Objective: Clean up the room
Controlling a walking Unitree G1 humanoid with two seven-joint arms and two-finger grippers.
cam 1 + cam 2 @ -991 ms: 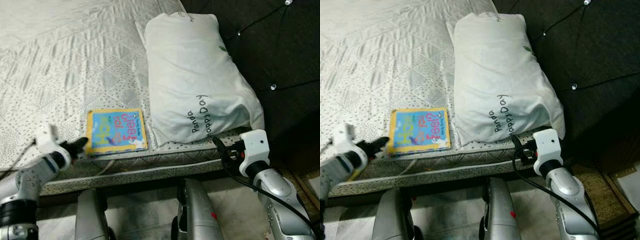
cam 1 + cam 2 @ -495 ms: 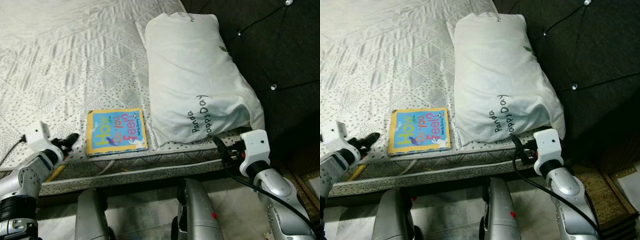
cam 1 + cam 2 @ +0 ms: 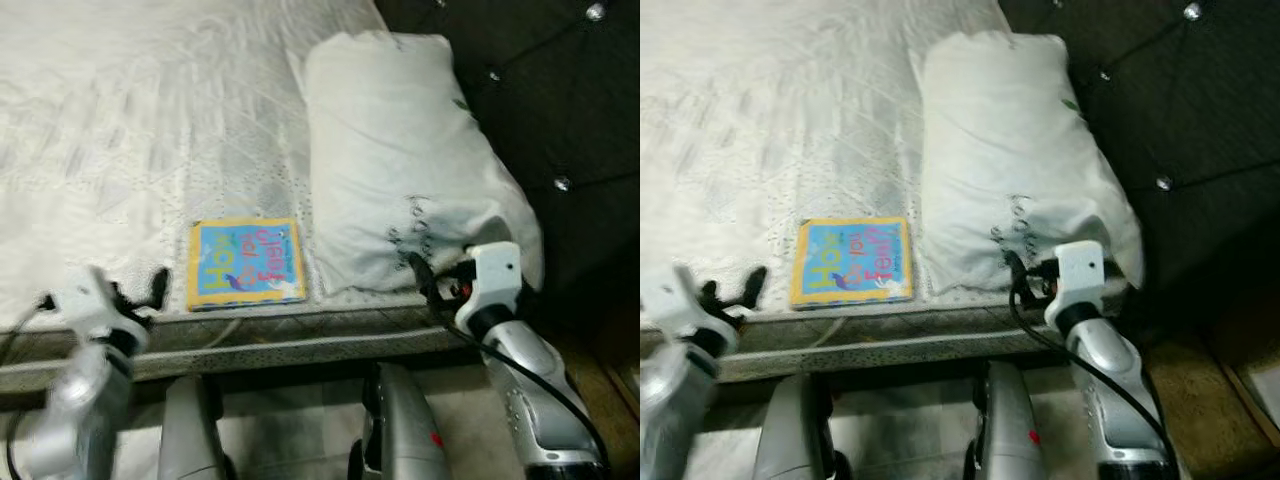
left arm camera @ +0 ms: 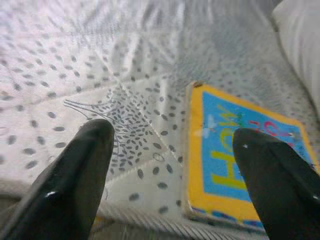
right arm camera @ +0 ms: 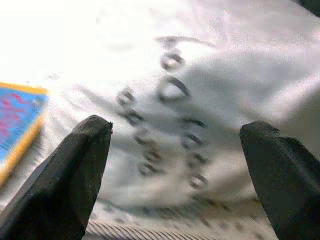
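A children's board book [image 3: 247,263] with a yellow border and blue cover lies flat near the front edge of the bed, just left of a white printed pillow [image 3: 400,170]. My left gripper [image 3: 140,292] hovers at the mattress edge a little left of the book and is open; the left wrist view shows the book [image 4: 240,165] by one finger, with quilted cover between the fingers. My right gripper [image 3: 428,280] is open at the pillow's near corner, and the pillow [image 5: 200,75] spans the gap between its fingers.
The quilted mattress [image 3: 120,130] stretches away to the left and far side. A dark tufted headboard [image 3: 560,90] rises behind the pillow on the right. My own legs [image 3: 400,430] stand on the tiled floor against the bed's front edge.
The picture has shifted and blurred, so the camera moved. My left gripper drew back leftwards from the book's edge. My right gripper came up closer to the pillow's corner.
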